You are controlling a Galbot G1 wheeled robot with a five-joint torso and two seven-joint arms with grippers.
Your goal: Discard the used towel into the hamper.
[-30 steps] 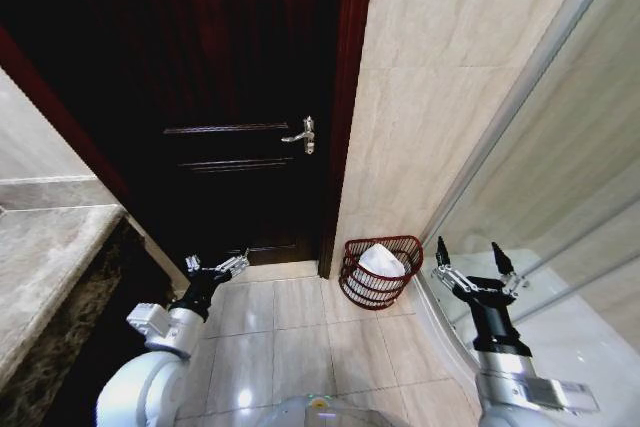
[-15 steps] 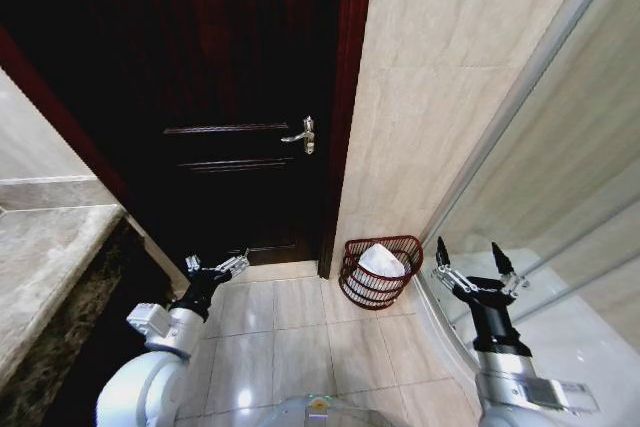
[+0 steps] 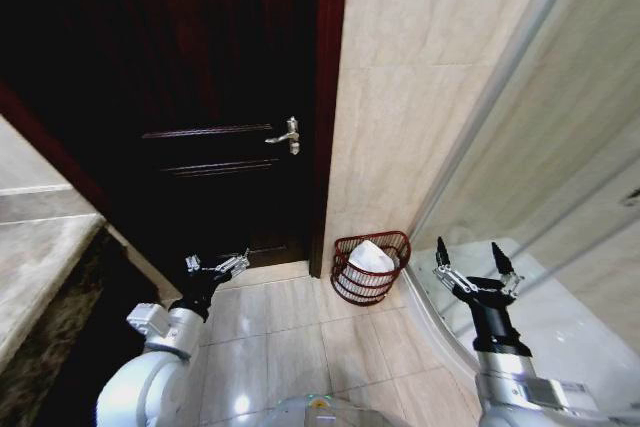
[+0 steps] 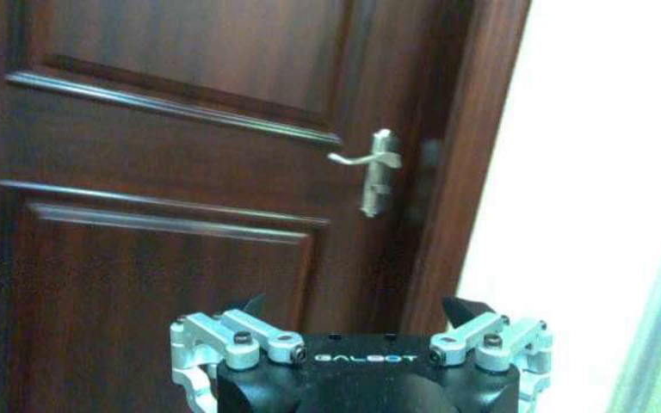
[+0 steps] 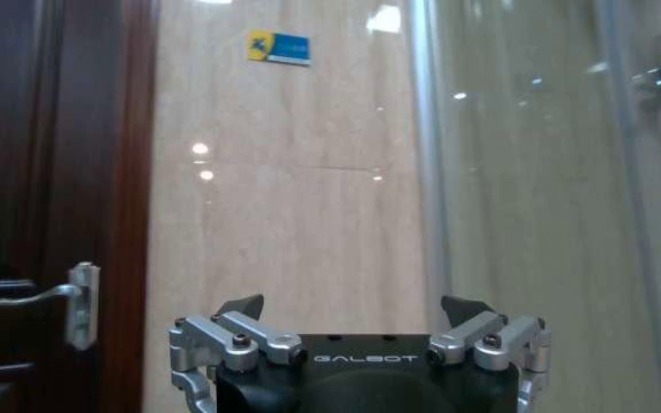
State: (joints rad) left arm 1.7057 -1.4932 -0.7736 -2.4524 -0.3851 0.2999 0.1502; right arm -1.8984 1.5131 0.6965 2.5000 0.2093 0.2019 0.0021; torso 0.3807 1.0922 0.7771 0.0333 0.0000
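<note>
head view step: towel [image 3: 368, 257] lies in hamper [image 3: 345, 280]; discard looks done.
claws: left claw [image 3: 217, 266] and right claw [image 3: 472, 269] wide, empty.
next: likely nothing left to grasp.

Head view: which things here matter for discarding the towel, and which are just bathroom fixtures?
Job:
hamper on the floor by the wall
white towel lying inside it
left tool, open, empty
right tool, open, empty

Background:
dark door
door handle
glass shower screen

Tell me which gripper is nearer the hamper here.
Right. The right gripper hangs open just beside the hamper, toward the shower glass; the left gripper is open farther off, before the dark door.
</note>
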